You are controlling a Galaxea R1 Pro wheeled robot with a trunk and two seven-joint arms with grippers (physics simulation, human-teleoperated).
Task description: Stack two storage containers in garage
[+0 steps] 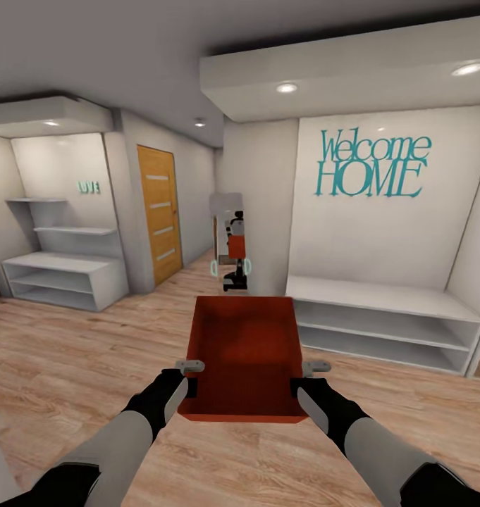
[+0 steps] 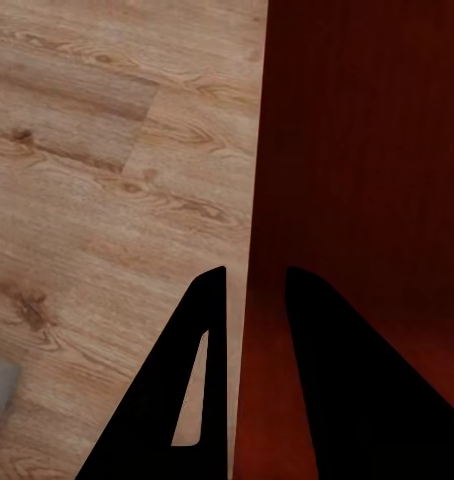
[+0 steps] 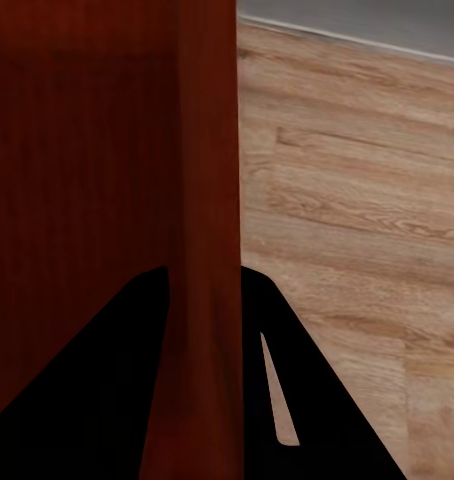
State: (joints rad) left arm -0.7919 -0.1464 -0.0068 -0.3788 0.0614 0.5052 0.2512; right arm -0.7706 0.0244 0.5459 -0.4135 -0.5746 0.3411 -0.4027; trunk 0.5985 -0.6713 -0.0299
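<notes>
Light wood plank floor [image 1: 70,366] everywhere, white walls, teal "Welcome HOME" lettering [image 1: 372,166] over a low white shelf [image 1: 388,320]. Between both grippers sits an orange-red container [image 1: 243,352], open top, flared smooth walls. Left gripper [image 1: 189,384] pinches its left wall, right gripper [image 1: 299,384] clamps the right wall, held above the floor.

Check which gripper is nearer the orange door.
Left. The left gripper clamps the storage container wall on the side of the orange door; the right gripper clamps the opposite wall.
</notes>
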